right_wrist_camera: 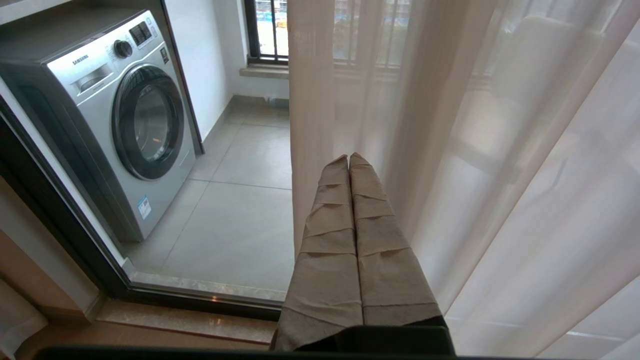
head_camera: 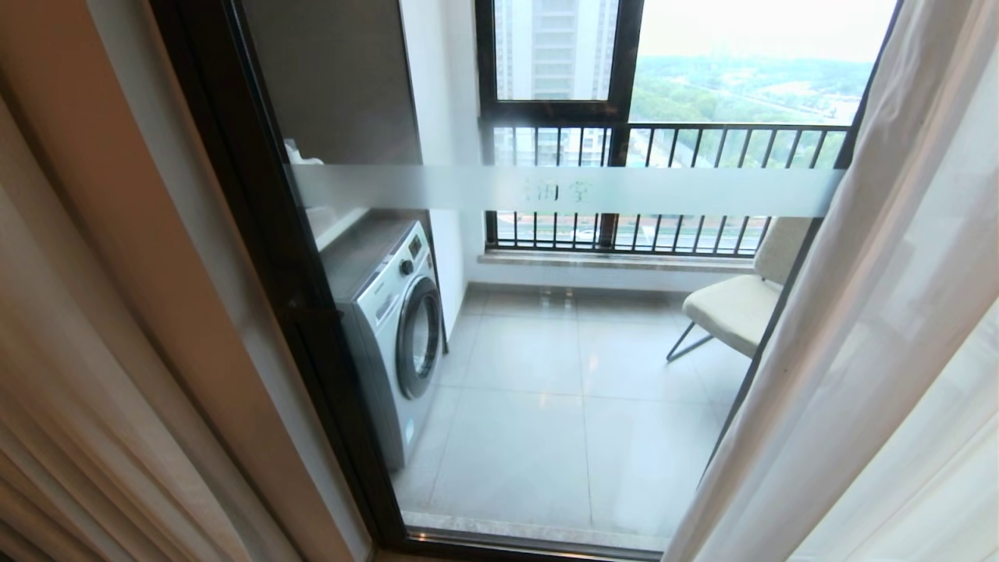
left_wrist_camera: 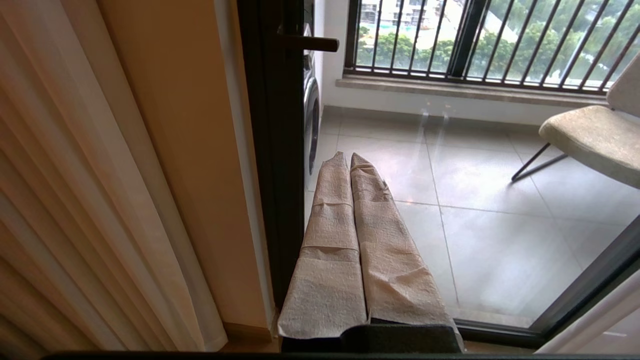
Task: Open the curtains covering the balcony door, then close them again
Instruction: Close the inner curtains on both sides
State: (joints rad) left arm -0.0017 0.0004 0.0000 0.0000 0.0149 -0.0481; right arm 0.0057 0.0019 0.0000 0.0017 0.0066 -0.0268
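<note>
The balcony door [head_camera: 546, 367] is a glass panel in a black frame with a frosted white stripe [head_camera: 562, 190] across it, and most of it is uncovered. The beige drape of the curtains [head_camera: 62, 437] hangs bunched at the left, and the white sheer [head_camera: 882, 351] covers the door's right side. Neither gripper shows in the head view. My left gripper [left_wrist_camera: 349, 156] is shut and empty, low by the door's left frame, with the drape [left_wrist_camera: 65, 200] apart at its side. My right gripper [right_wrist_camera: 349, 157] is shut and empty, its tips at the sheer's [right_wrist_camera: 500, 175] edge.
Behind the glass, a silver washing machine [head_camera: 394, 328] stands on the left of the tiled balcony and a padded chair [head_camera: 737, 304] on the right. A black-framed window with a barred railing [head_camera: 663, 144] closes the far side. A dark door handle [left_wrist_camera: 310, 44] sticks out from the left frame.
</note>
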